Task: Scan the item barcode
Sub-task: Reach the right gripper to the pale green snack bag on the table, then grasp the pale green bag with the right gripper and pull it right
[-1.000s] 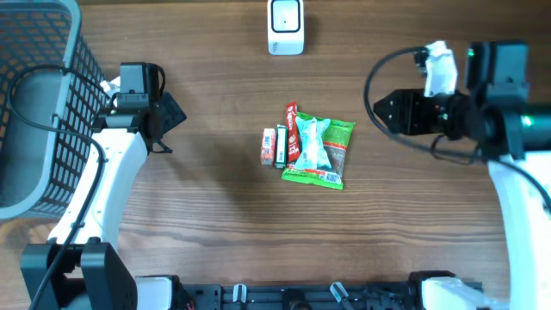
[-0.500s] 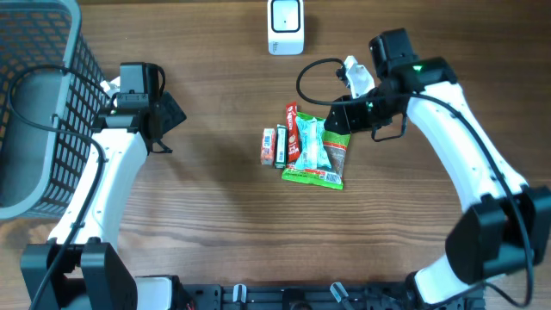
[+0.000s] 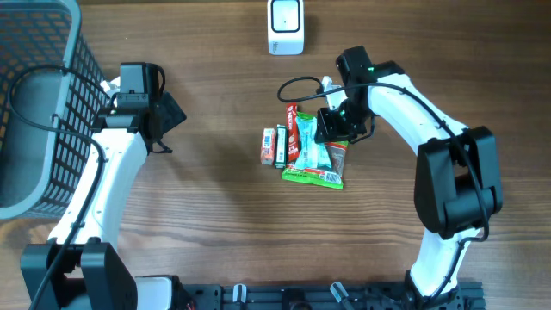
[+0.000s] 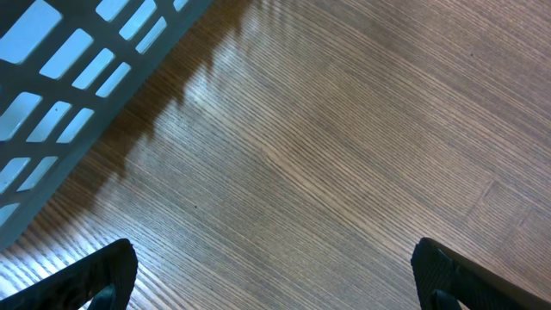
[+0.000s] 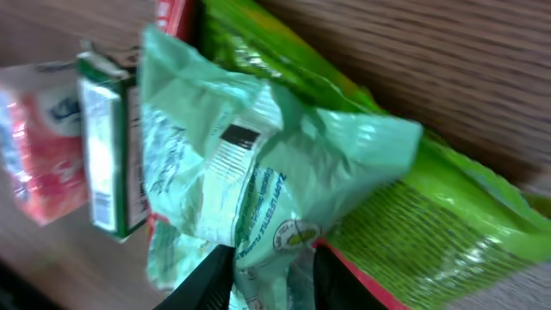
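Note:
A pale green packet [image 3: 308, 142] lies on a pile of snack items mid-table, on top of a bright green bag [image 3: 331, 175]. In the right wrist view the pale green packet [image 5: 258, 172] shows a barcode [image 5: 237, 138] on its crumpled face. My right gripper [image 5: 274, 254] reaches down onto the pile [image 3: 331, 129], its two black fingers pressed against either side of the packet's fold. My left gripper [image 3: 172, 112] hangs wide open over bare wood [image 4: 275, 267] at the left, with nothing between its fingers. The white scanner [image 3: 285, 26] stands at the far edge.
A small orange box [image 3: 268, 146], a thin green box [image 3: 280, 146] and a red bar [image 3: 291, 114] lie against the pile's left side. A grey-blue plastic basket [image 3: 34, 103] fills the left edge; its mesh [image 4: 69, 69] shows close to my left gripper.
My right arm has swung in from the right edge onto the pile, and its fingers have narrowed around the pale green packet. The left arm has not moved.

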`<act>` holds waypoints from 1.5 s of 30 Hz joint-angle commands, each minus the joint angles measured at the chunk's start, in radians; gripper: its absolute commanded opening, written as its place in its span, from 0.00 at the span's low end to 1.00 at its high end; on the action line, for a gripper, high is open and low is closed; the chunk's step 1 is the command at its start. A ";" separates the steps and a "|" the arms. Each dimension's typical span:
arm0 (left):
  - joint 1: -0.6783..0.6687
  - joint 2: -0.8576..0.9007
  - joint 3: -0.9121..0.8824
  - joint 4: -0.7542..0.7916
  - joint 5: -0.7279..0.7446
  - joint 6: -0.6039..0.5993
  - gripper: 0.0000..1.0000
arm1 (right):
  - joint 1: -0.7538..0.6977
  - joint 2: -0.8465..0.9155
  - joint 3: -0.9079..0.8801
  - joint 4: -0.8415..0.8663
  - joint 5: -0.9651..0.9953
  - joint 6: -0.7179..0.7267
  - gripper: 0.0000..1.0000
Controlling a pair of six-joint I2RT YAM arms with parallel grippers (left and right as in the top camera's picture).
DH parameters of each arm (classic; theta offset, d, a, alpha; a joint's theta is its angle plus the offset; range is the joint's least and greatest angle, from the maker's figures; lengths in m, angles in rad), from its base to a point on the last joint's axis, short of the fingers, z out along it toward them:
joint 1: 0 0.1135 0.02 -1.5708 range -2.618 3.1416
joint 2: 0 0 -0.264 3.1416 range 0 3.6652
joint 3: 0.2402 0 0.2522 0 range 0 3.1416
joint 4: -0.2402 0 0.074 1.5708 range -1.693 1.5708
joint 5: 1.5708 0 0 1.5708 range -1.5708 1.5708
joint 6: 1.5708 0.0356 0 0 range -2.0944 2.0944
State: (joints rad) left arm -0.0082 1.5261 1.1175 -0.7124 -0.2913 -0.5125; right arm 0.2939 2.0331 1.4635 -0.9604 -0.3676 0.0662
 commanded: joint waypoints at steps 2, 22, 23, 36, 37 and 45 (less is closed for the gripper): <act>0.003 0.005 0.001 0.000 -0.016 0.011 1.00 | 0.000 0.047 -0.023 0.030 0.188 0.049 0.25; 0.003 0.005 0.001 0.000 -0.016 0.011 1.00 | 0.000 -0.032 -0.193 0.190 0.052 0.042 0.06; 0.003 0.005 0.001 0.001 -0.016 0.011 1.00 | -0.001 -0.042 -0.170 0.167 0.035 0.038 0.04; 0.003 0.005 0.001 0.001 -0.016 0.011 1.00 | -0.146 -0.456 -0.067 -0.028 0.072 0.129 0.04; 0.003 0.005 0.001 0.001 -0.016 0.011 1.00 | -0.149 -0.449 -0.089 -0.030 0.072 0.145 0.04; 0.003 0.005 0.001 0.001 -0.016 0.011 1.00 | -0.148 -0.448 -0.416 0.273 0.072 0.443 0.04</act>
State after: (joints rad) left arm -0.0082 1.5261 1.1175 -0.7124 -0.2913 -0.5125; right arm 0.1440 1.5738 1.1378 -0.7601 -0.3042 0.3664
